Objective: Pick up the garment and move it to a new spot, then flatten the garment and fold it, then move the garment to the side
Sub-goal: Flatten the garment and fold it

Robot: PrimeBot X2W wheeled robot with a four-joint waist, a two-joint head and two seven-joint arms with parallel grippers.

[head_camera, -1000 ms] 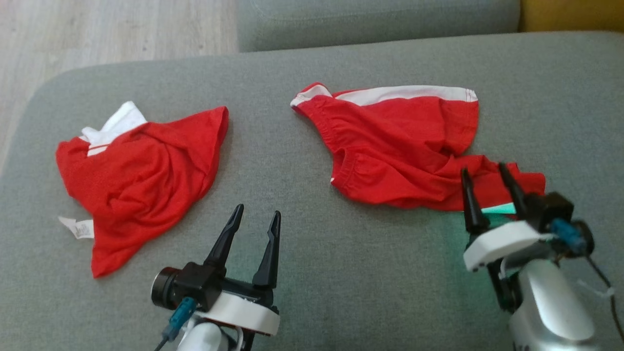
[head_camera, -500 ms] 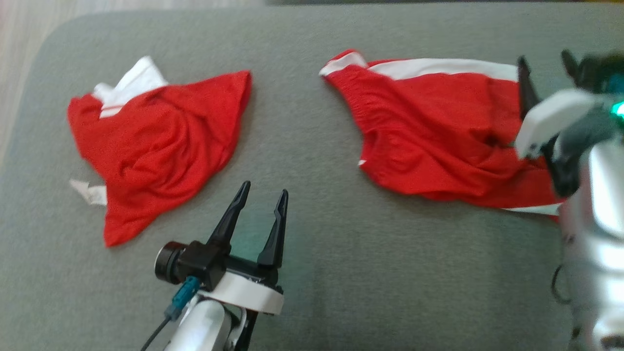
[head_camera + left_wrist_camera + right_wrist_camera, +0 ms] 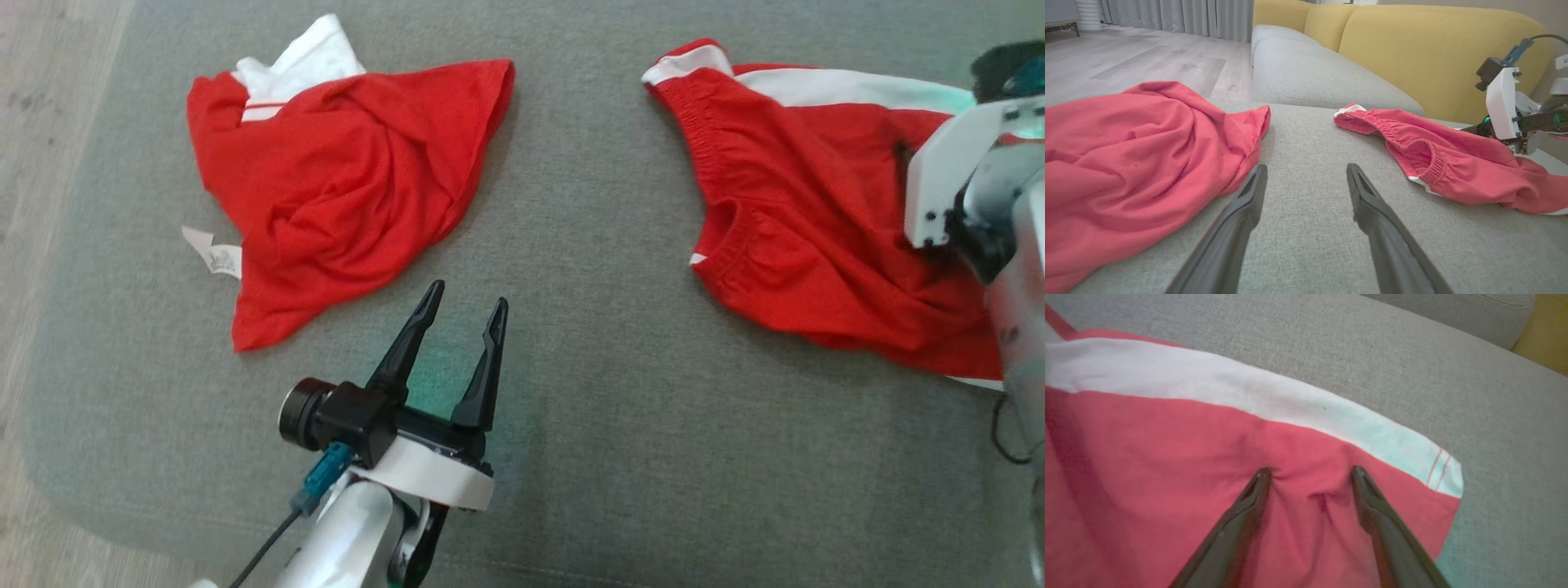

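We see shirt (image 3: 343, 180) red w/ white collar bit & white tag (image 3: 214, 255) w/ dark print. Shorts (image 3: 784, 220) red too, w/ white side band, 2 thin red lines near its end. Seat (image 3: 588, 245) under both: grey, fine weave. Left gripper (image 3: 469, 294): black fingers (image 3: 408, 343), white base, teal plug (image 3: 322, 482). We note sofa back (image 3: 1412, 41) yellow, floor (image 3: 1147, 61) pale wood-grain, curtains (image 3: 1180, 16) grey.
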